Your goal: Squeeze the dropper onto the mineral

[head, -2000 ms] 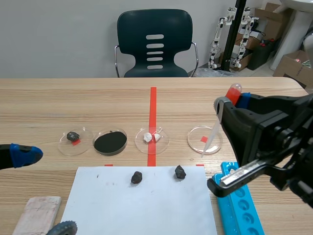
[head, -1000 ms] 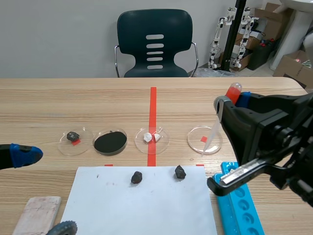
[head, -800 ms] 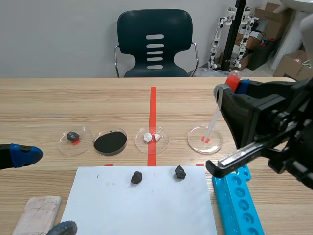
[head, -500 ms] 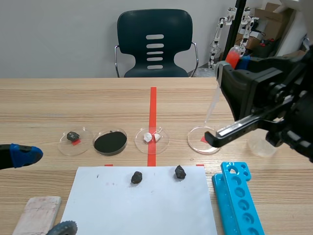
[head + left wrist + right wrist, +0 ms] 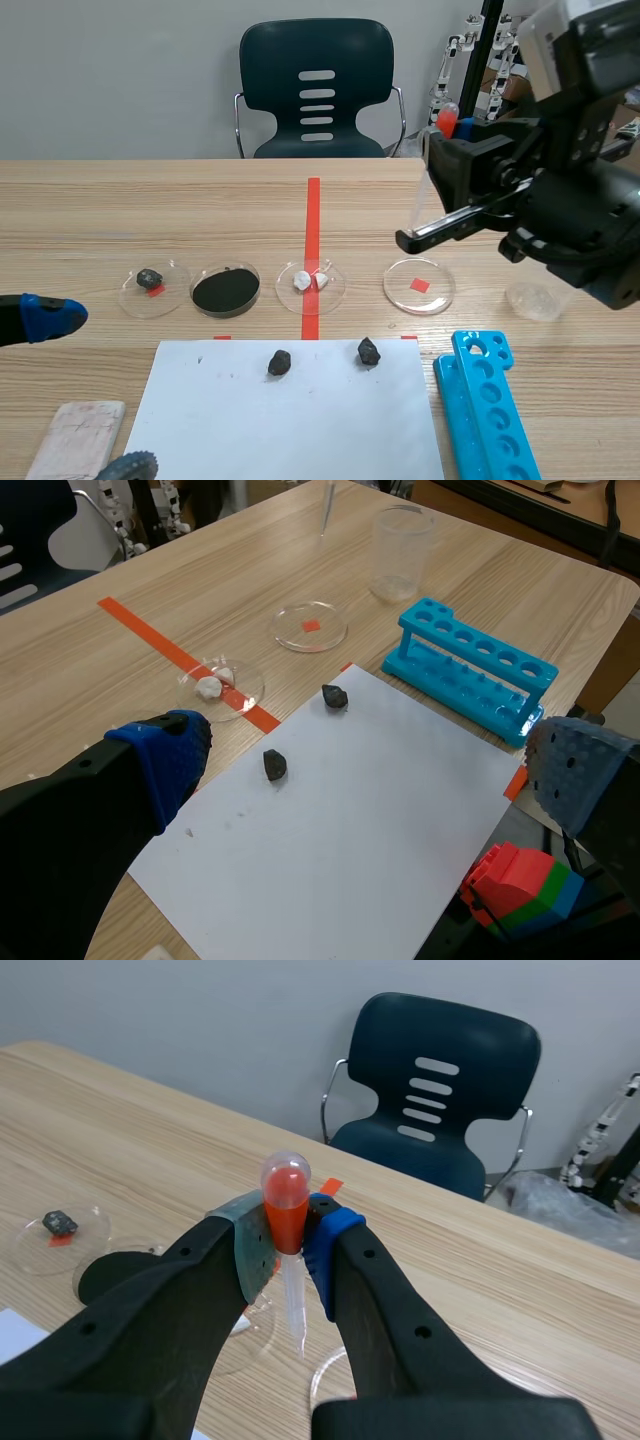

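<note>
The right jaws are clenched on the dropper [image 5: 287,1205]. A grey-green dotted pad [image 5: 250,1250] and a blue one [image 5: 325,1245] pinch the base of its soft orange-red bulb, whose clear rounded dome stands above them. The dropper's long axis is close to upright, bulb up, with the thin clear stem tapering down toward the tabletop [image 5: 120,215]. In the scene view the stem leans a little, its tip toward the robot's left, and is pale and hard to trace against the wood. It hangs in the air beyond a shallow clear round dish [image 5: 419,286] lying over a red tape square.

Two dark, angular mineral lumps [image 5: 280,362] [image 5: 369,350] lie apart on a white paper sheet [image 5: 290,430], nearer the robot and well apart from the dropper's tip.

The left jaws are released, their blue dotted pads [image 5: 165,755] spread wide well above the table at the robot's near left. Three more dishes hold a dark stone [image 5: 150,277], black powder [image 5: 226,290] and white chips [image 5: 310,281]. A bright blue plastic tube rack [image 5: 485,410] is cut off at the near edge. The right arm partly hides a clear beaker [image 5: 535,298].
</note>
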Controlling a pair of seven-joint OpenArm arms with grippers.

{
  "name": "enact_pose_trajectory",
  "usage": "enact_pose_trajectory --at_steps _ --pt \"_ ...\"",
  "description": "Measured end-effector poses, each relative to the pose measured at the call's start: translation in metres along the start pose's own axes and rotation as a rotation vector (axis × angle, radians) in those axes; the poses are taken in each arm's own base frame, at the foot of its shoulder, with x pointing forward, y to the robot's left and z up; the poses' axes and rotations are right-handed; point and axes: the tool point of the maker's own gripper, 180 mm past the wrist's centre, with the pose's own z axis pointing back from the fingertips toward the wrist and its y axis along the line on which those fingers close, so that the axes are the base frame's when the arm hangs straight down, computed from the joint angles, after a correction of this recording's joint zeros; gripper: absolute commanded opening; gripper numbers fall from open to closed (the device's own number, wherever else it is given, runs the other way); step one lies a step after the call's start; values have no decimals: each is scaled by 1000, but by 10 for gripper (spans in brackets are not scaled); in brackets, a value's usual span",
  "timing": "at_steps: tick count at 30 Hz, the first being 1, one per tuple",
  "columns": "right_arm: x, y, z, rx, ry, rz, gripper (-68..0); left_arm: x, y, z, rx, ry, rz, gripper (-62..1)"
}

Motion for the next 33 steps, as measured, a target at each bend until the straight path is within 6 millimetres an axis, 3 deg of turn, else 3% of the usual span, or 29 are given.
enact_pose_trajectory --at_steps 18,33 --pt "-20 6 -60 71 9 -24 -596 0 0 0 0 0 0 14" --pt "-48 31 -103 148 57 -84 -596 0 0 0 0 0 0 14"
